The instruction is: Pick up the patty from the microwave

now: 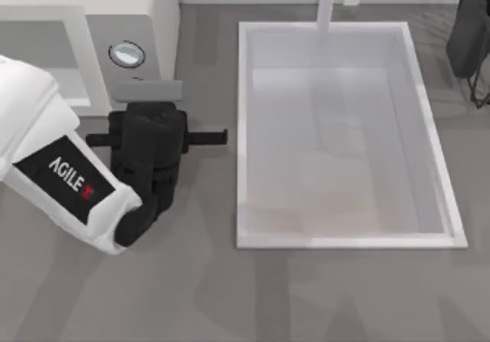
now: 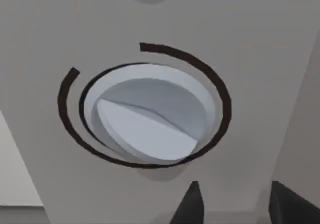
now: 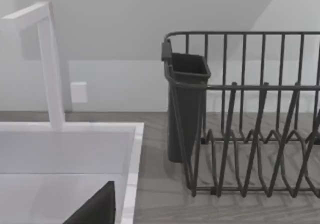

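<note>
White boxy microwave [image 1: 145, 5]; round ribbed knob [image 2: 147, 115] facing left gripper [image 2: 232, 204], jaws released.

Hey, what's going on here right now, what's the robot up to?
The left gripper is up against the microwave at the table's left, right at the side panel with a round knob close in front of its wrist camera. It holds nothing, and the patty has not been picked up. The right arm sits parked at the far right, by the dish rack beside the sink.
</note>
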Controlling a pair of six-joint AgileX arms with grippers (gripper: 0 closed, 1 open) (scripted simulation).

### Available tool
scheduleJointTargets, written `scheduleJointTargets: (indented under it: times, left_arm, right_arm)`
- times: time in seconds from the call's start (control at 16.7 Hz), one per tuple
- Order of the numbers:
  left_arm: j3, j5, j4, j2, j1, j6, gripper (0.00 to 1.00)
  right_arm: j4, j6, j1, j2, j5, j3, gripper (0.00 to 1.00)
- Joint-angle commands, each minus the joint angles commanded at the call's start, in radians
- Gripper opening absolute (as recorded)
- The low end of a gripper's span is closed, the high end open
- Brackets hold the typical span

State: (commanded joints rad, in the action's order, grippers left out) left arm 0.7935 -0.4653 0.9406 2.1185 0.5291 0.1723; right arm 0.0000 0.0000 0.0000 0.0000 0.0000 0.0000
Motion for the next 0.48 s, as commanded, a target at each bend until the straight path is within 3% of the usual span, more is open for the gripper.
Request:
scheduleJointTargets:
  times: [0.3, 0.48]
  left_arm:
    - [-0.009, 0.004, 0.026, 0.02, 0.004, 0.001, 0.0]
    - [-0.009, 0.004, 0.026, 0.02, 0.004, 0.001, 0.23]
  right_arm:
    - [0.0, 0.0, 0.0, 0.0, 0.0, 0.0, 1.0]
    - [0.0, 0.0, 0.0, 0.0, 0.0, 0.0, 1.0]
